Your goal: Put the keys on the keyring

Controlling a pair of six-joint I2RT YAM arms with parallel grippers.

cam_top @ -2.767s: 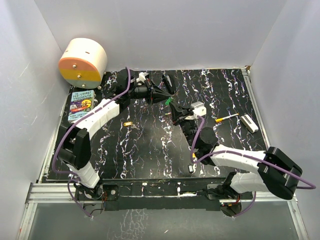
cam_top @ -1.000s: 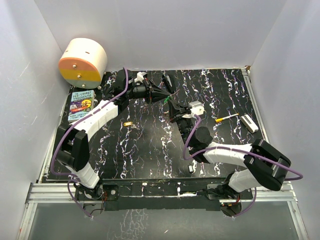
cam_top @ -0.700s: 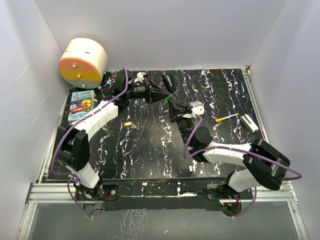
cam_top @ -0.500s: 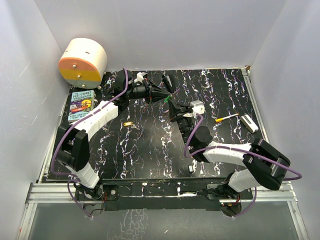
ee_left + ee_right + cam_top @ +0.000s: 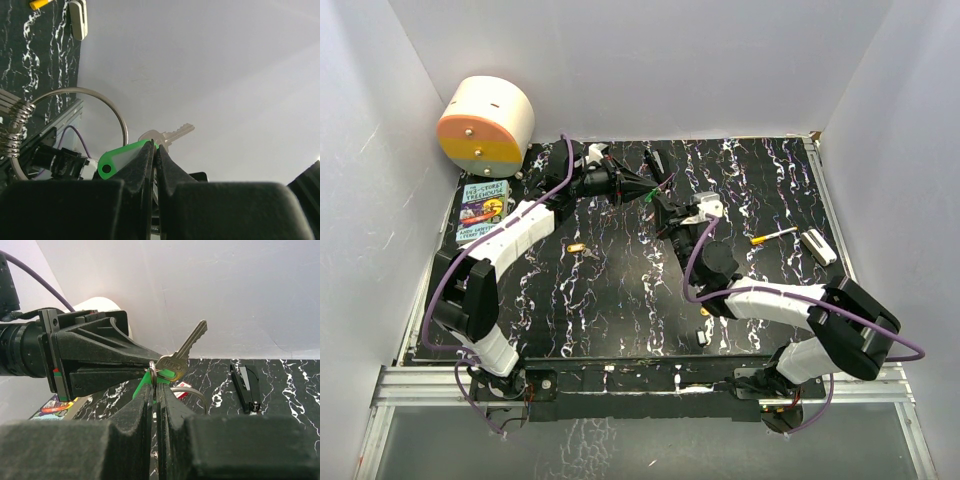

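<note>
My left gripper (image 5: 642, 188) is shut on the green-tagged key (image 5: 653, 197), held above the table at the back centre. In the left wrist view the green tag (image 5: 119, 159) sticks out left of the jaws, with a silver key (image 5: 170, 134) behind. My right gripper (image 5: 667, 207) meets it from the right, shut on the keyring (image 5: 196, 392). The keyring's thin edge stands at the jaw tips against the green-tagged key (image 5: 172, 371). The wire ring (image 5: 102, 96) and its grey keys (image 5: 12, 127) show in the left wrist view. A yellow-orange key (image 5: 578, 247) and a white key (image 5: 703, 337) lie on the table.
A cream and orange drum (image 5: 485, 125) and a book (image 5: 483, 210) sit at the back left. A black stapler (image 5: 655, 162) lies at the back. A yellow-tipped pen (image 5: 775, 236) and a white block (image 5: 817, 246) lie at the right. A small red-and-white box (image 5: 181, 388) lies beyond the grippers.
My right gripper has moved back and left with the keyring until it meets the left gripper's tips. The left gripper has held the green-tagged key almost still.
</note>
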